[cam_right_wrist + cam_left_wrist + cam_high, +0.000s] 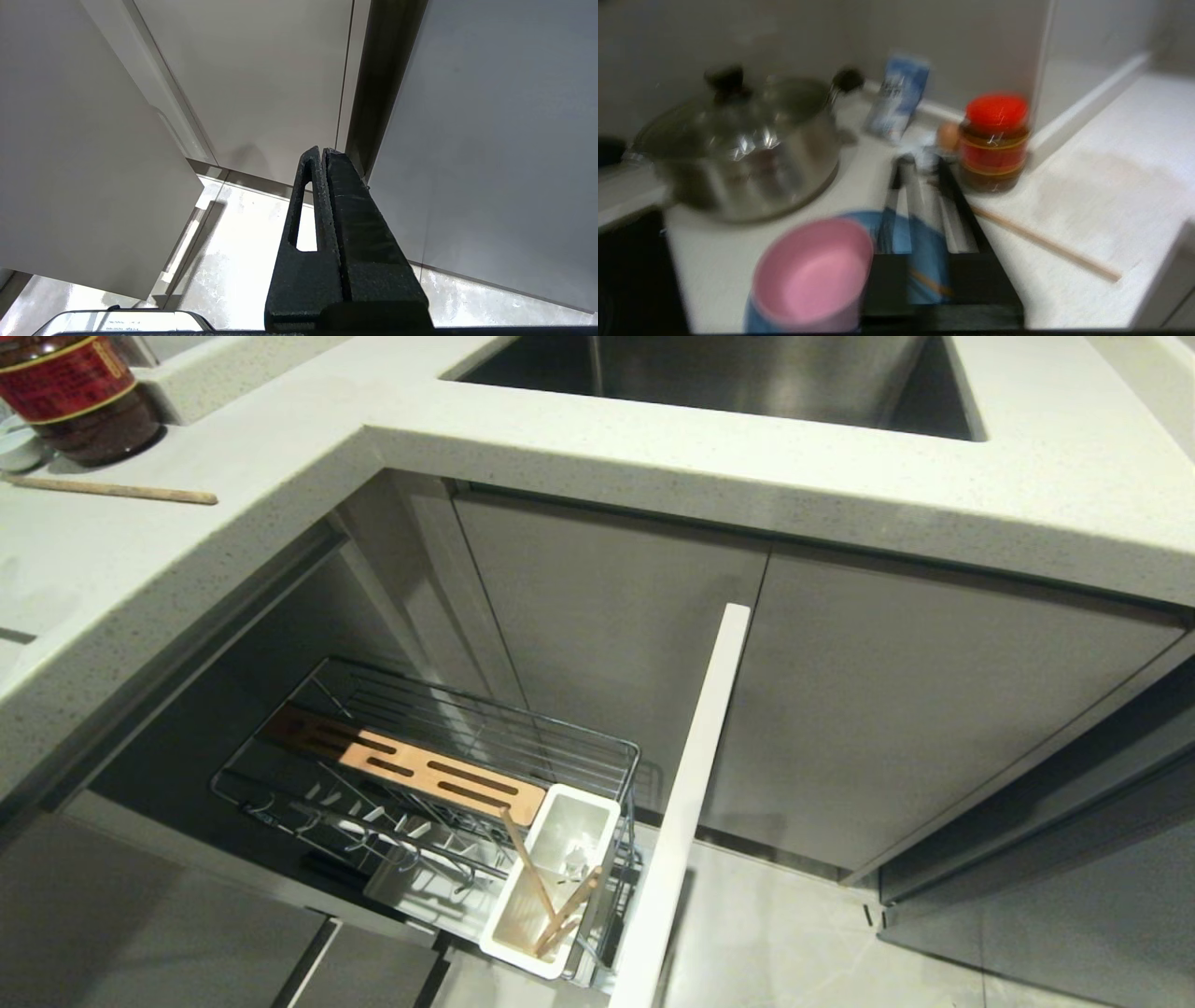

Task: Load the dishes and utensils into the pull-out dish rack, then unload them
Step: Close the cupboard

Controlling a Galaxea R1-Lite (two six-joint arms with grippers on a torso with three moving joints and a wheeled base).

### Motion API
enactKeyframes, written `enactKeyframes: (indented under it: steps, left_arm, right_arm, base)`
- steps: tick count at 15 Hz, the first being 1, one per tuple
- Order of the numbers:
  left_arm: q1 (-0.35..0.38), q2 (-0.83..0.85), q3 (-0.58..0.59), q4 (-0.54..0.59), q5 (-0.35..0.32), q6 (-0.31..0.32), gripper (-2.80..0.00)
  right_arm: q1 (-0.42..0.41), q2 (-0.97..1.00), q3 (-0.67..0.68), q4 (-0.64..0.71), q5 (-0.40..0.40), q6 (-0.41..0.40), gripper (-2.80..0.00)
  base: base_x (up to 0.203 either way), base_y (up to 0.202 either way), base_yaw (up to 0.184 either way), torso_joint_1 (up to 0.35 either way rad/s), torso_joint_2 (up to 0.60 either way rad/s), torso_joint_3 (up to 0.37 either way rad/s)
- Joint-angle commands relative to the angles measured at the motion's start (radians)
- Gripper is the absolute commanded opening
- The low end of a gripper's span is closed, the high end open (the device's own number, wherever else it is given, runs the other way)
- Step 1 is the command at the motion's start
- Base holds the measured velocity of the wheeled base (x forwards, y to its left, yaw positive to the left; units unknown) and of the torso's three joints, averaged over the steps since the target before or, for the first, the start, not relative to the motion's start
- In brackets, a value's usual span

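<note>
The left wrist view is blurred: the left gripper [924,163] hangs over the bench [1087,186], fingers closed on nothing, above the plate [924,261] and bowl [812,275]. One chopstick [1045,245] lies loose near the bench edge. The rack [448,765] stands pulled out, its cup [551,887] holding chopsticks [551,896]. The right gripper [324,154] hangs closed, off the cabinets.

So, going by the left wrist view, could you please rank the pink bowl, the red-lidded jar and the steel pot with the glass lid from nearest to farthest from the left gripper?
1. Matte pink bowl, right beside the left gripper, on the light-blue plate.
2. Red-lidded jar, just past the fingertips.
3. Steel pot with the glass lid, farthest, beyond the bowl.
</note>
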Motion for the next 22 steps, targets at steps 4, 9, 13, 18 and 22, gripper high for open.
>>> enactKeyframes:
  steps: [4,9,13,18,22]
  left_arm:
    - [-0.236,0.164,-0.297,0.084,0.046,-0.197,-2.8]
    - [-0.59,0.3,-0.347,0.437,0.067,-0.509,-2.8]
    - [-0.844,0.458,-0.311,0.566,0.062,-0.634,-2.8]
    - [-0.993,0.626,-0.302,0.665,-0.124,-0.822,-2.8]
    - [-1.05,0.691,-0.305,0.73,-0.298,-0.897,-2.8]
  right_arm:
    - [0.0,-0.001,0.026,-0.001,0.0,0.0,-2.8]
    - [0.0,-0.001,0.026,-0.001,0.0,0.0,-2.8]
    - [0.0,-0.001,0.026,-0.001,0.0,0.0,-2.8]
    - [0.0,-0.001,0.026,-0.001,0.0,0.0,-2.8]
    - [0.0,-0.001,0.026,-0.001,0.0,0.0,-2.8]
  base:
    - [0.0,0.0,0.0,0.0,0.0,0.0]
    - [0.0,0.0,0.0,0.0,0.0,0.0]
    - [0.0,0.0,0.0,0.0,0.0,0.0]
    - [0.0,0.0,0.0,0.0,0.0,0.0]
    - [0.0,0.0,0.0,0.0,0.0,0.0]
